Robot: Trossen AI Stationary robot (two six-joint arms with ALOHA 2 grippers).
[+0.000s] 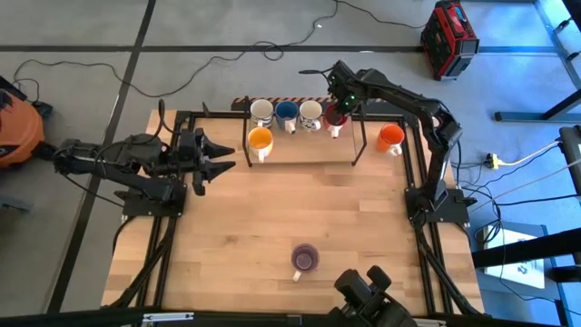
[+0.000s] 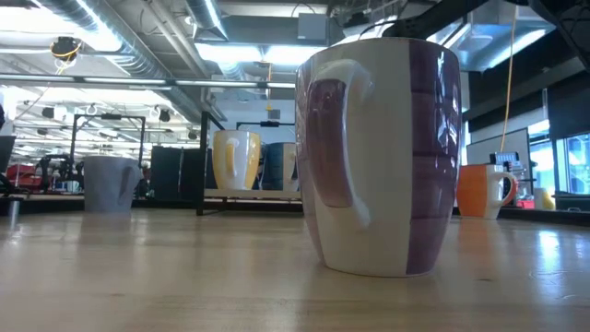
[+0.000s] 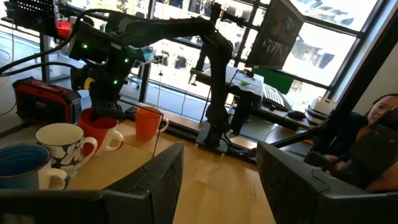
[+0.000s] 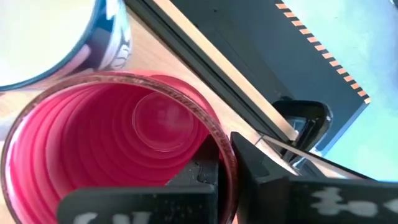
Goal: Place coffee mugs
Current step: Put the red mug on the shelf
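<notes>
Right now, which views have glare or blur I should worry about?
Low view: the purple mug looms close and its glossy side mirrors the ceiling lights. Right wrist view: the red mug fills the frame, softly blurred, its rim between the right tool fingers. Left wrist view: bright windows backlight everything.

The high view looks straight down on the whole table (image 1: 272, 209); the low view sits at tabletop level, very close to the purple mug (image 2: 383, 152), facing the far row of mugs. The left wrist view looks across the table toward the right arm (image 3: 186, 37); the right wrist view looks closely down into the red mug (image 4: 118, 143), which the left wrist view shares.
</notes>
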